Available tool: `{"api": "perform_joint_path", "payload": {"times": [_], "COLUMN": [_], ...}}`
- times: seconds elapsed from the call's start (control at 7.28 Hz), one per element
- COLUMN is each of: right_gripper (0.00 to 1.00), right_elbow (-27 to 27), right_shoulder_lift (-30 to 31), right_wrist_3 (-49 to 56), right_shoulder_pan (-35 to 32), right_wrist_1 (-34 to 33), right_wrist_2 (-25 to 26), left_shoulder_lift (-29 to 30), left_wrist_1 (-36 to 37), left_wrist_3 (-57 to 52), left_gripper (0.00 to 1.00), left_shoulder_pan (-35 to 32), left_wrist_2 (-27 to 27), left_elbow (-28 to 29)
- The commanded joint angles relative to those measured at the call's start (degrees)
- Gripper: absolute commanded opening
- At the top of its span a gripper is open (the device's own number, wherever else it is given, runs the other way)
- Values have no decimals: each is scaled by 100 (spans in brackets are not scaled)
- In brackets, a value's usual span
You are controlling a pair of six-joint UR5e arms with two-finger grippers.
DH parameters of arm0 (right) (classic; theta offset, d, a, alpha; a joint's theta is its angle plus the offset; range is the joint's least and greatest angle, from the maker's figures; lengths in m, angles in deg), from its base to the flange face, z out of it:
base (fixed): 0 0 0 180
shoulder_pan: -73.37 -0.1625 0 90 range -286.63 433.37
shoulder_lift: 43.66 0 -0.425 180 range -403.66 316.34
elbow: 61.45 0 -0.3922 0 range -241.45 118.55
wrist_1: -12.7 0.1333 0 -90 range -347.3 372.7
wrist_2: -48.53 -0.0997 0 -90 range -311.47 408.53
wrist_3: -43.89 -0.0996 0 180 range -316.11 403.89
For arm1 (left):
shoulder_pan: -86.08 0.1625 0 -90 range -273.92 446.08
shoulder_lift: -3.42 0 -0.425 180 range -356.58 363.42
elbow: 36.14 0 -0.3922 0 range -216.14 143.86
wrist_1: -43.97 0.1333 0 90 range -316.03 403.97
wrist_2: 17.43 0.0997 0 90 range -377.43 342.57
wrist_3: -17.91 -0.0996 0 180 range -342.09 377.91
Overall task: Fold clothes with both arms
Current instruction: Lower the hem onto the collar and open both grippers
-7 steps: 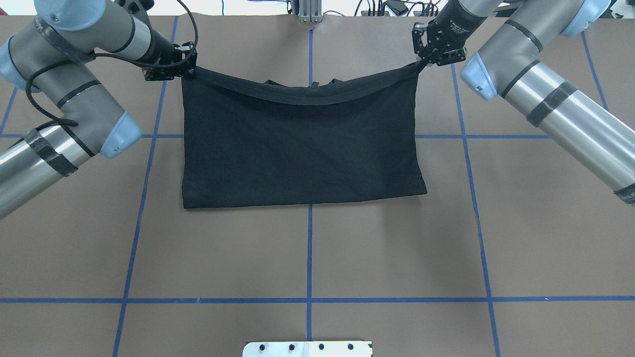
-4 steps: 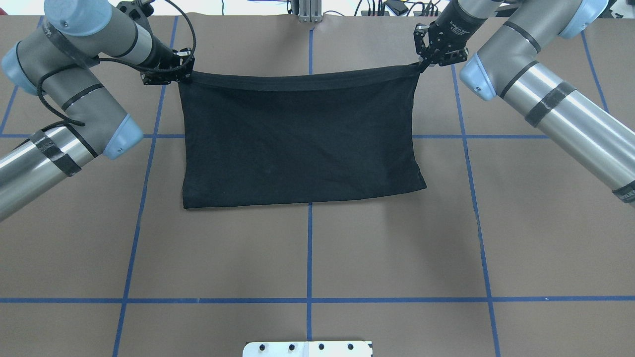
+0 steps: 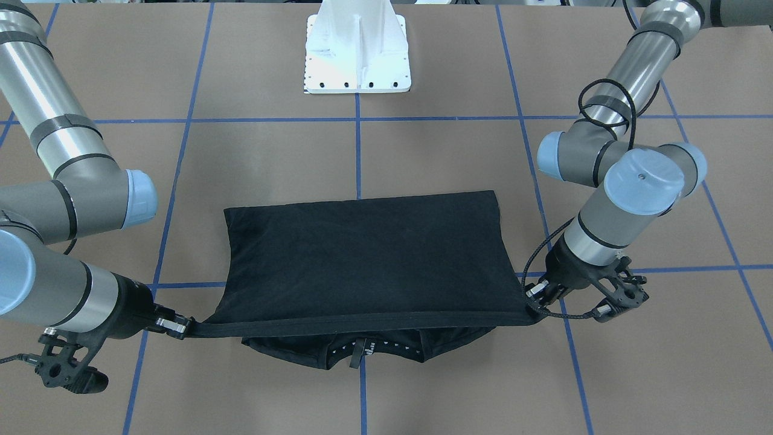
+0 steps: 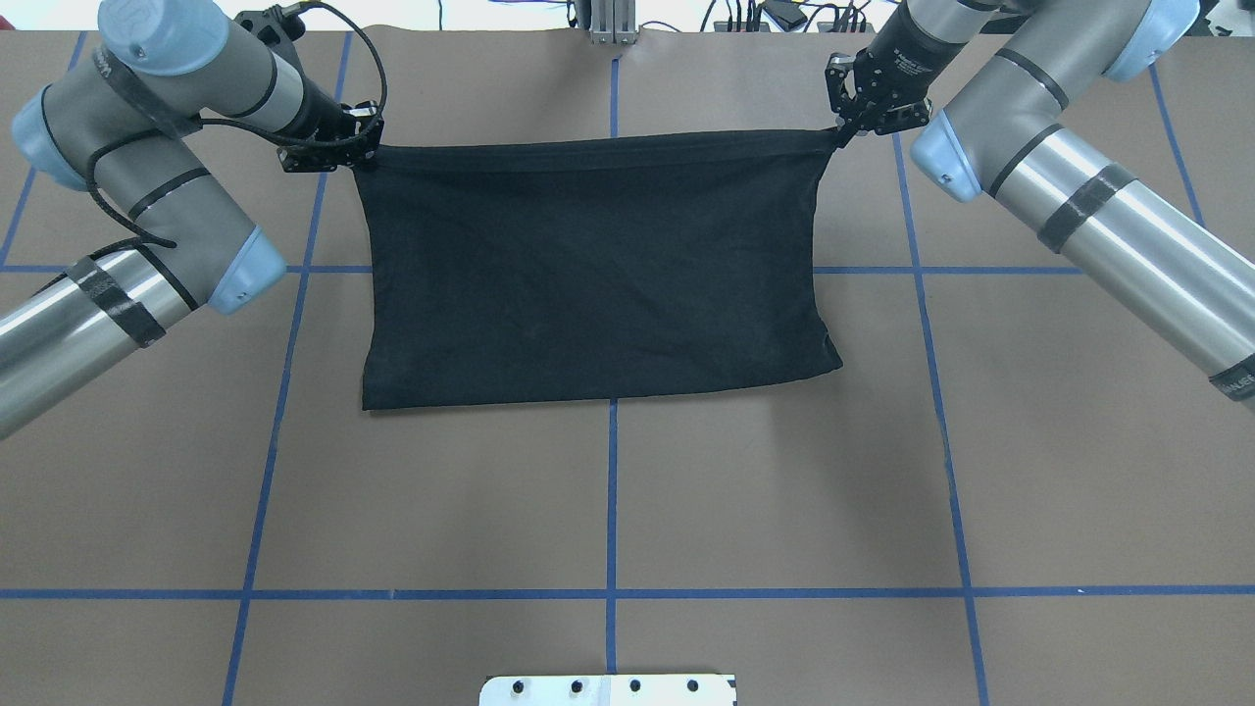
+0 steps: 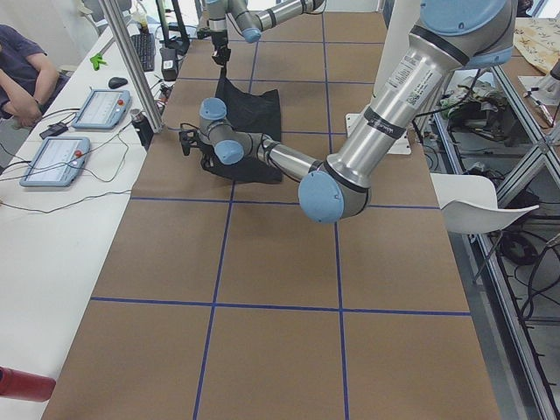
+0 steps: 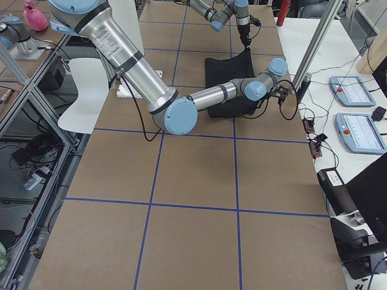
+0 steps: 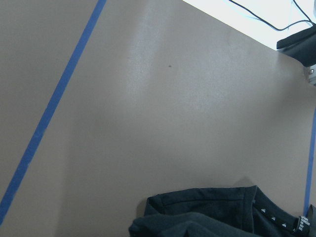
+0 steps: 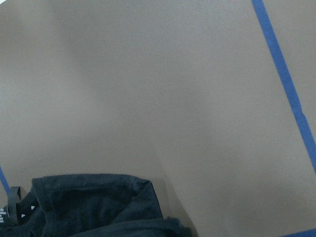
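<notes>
We hold the shirt (image 4: 588, 265) taut, left hand (image 4: 363, 149) and right hand (image 4: 841, 132) each clamped on a corner, so the fold lands flat on the bench (image 4: 686, 510).

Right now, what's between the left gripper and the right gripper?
Only the raised edge of the black T-shirt, stretched straight from the left gripper to the right gripper, each pinching a corner. The overhead view shows it.

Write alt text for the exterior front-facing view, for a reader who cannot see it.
A black T-shirt is held taut along one edge by two robot claws: the left claw at the picture's right, the right claw at its left, each pinching a corner. The rest of the shirt lies on the brown table with blue grid lines.
</notes>
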Motion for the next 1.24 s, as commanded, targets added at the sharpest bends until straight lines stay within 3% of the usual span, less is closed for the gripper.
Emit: {"api": "perform_joint_path", "payload": {"times": [0.0, 0.27, 0.41, 0.55, 0.69, 1.1], "right_gripper": [0, 0, 19, 74, 99, 99], "right_elbow": [15, 103, 95, 103, 86, 103], "right_shoulder_lift": [-98, -125, -142, -160, -204, -178], "right_wrist_3": [1, -8, 1, 1, -16, -16], "right_shoulder_pan": [4, 13, 13, 30, 39, 48], "right_wrist_1": [0, 9, 9, 18, 44, 44], "right_wrist_2": [-6, -41, -50, -41, -24, -59], "left_shoulder_lift": [66, 93, 102, 119, 119, 119], "left_wrist_1": [7, 25, 16, 7, 7, 16], "left_wrist_3": [23, 32, 24, 6, 23, 6], "left_gripper": [0, 0, 47, 99, 100, 100], "left_shoulder_pan": [0, 0, 0, 0, -8, -61], "left_wrist_2": [-28, -54, -54, -20, 7, -10], "left_elbow": [-48, -197, -232, -233, -233, -241]}}
